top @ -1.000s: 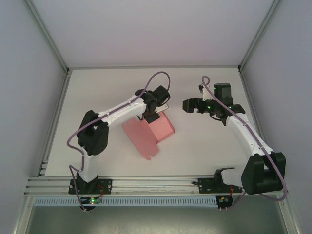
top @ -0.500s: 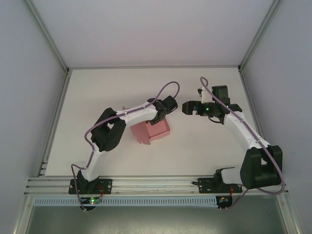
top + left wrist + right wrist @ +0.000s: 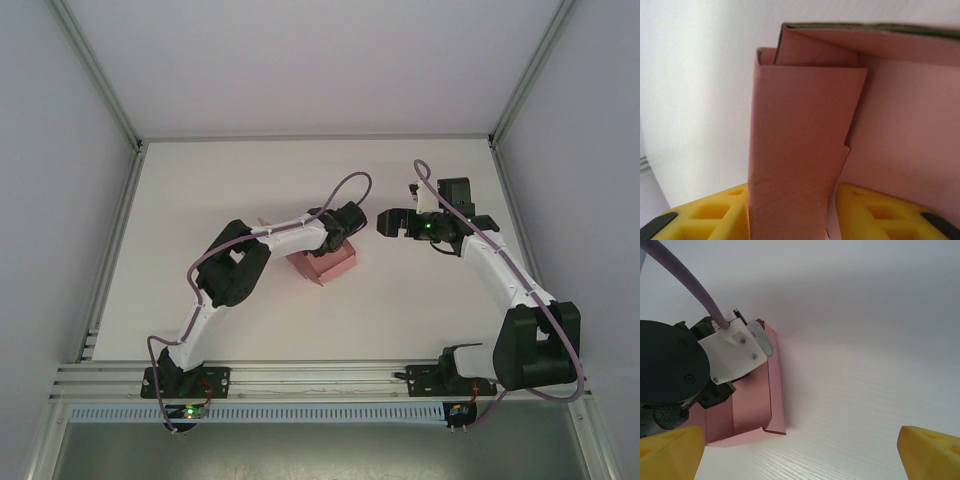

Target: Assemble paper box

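The pink paper box (image 3: pixel 330 266) lies at the table's middle, folded up into a small compact shape with its walls raised. My left gripper (image 3: pixel 337 243) sits on its far left edge. In the left wrist view a folded pink flap (image 3: pixel 800 150) stands between my yellow fingers (image 3: pixel 710 212), which are apart, with a thin gap beside the right one; my left gripper (image 3: pixel 792 192) is open. My right gripper (image 3: pixel 386 220) hovers just right of the box, open and holding nothing. From the right wrist, the box (image 3: pixel 752 407) lies at the left beneath the left gripper's white housing (image 3: pixel 737 347), well clear of my right gripper (image 3: pixel 800 442).
White table (image 3: pixel 420 310) with metal frame rails along its left (image 3: pixel 115 240) and right (image 3: pixel 515 200) sides and the front rail (image 3: pixel 320 378) by the arm bases. Bare surface lies to the front and right of the box.
The left arm swung right and folded the spread-out pink sheet into a compact box. Its jaws, shut a second ago, have opened. The right gripper barely moved.
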Robot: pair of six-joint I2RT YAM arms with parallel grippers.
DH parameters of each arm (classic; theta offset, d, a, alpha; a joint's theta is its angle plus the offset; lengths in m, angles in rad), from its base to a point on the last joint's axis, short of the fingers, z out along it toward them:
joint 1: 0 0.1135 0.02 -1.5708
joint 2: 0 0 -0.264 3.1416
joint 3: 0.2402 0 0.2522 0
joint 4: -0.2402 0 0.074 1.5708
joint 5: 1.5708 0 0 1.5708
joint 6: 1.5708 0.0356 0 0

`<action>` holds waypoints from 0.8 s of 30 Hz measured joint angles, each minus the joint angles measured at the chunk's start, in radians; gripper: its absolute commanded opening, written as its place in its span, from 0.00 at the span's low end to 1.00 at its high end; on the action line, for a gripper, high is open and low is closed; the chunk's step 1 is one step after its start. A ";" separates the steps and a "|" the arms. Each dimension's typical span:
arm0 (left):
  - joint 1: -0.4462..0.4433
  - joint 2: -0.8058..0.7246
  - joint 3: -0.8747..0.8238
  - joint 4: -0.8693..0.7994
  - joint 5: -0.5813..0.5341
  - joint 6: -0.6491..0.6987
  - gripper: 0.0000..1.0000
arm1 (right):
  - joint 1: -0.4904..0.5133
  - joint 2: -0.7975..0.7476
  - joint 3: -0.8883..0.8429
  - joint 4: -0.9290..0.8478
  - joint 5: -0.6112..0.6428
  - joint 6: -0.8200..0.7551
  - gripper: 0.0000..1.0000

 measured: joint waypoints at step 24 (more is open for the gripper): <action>0.261 -0.676 -0.279 -0.012 0.271 -0.537 0.73 | 0.150 0.273 0.126 0.000 0.026 -0.014 0.79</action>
